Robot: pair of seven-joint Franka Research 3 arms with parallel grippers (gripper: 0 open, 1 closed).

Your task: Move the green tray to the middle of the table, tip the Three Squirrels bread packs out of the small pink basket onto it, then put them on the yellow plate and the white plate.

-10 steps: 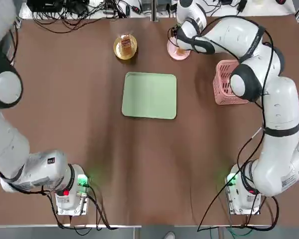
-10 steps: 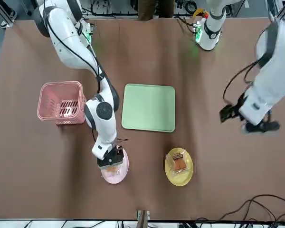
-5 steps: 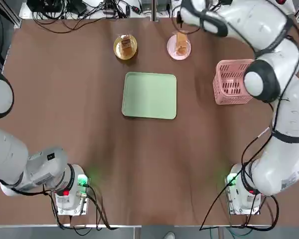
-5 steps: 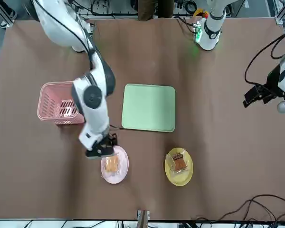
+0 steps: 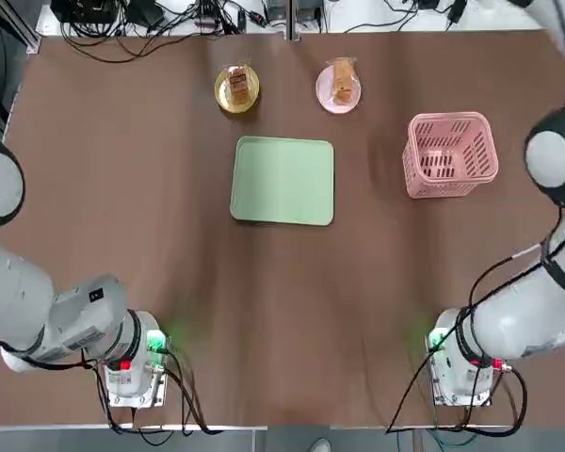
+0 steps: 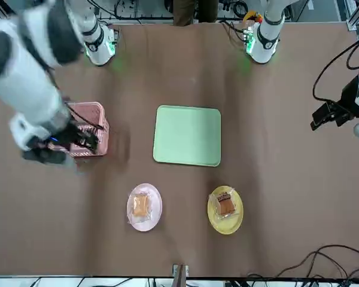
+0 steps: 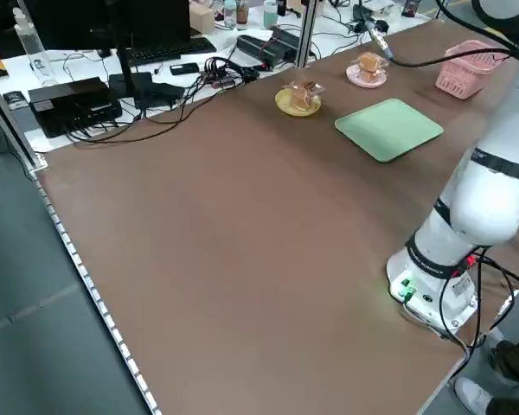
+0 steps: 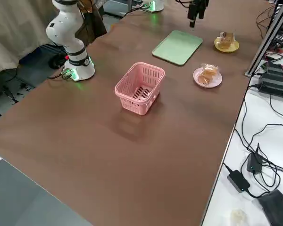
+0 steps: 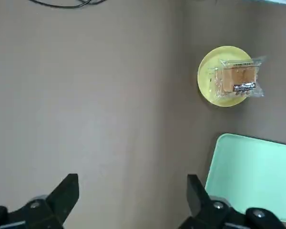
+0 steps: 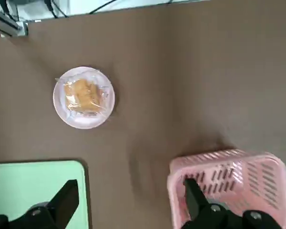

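The green tray (image 5: 282, 181) lay flat and bare at the middle of the brown surface (image 5: 169, 282), and everything else is placed from it. Beyond the tray's far edge, away from the arm bases, stood two small dishes side by side and apart from each other: the yellow plate (image 5: 236, 88) toward the robot's left and the white plate (image 5: 339, 87) toward its right. Each carried one bread pack, one (image 5: 237, 86) resting on the yellow plate and another (image 5: 342, 82) on the white plate. The pink basket (image 5: 450, 155) stood upright well off to the tray's right side, not touching it; nothing remained inside.

The right gripper (image 10: 128, 200) hung above the surface between the tray and the basket, its fingers (image 10: 62, 202) spread wide and holding nothing. The left gripper (image 9: 131, 195) hovered off the tray's left side, near the yellow plate, its fingers (image 9: 66, 193) likewise released and empty.
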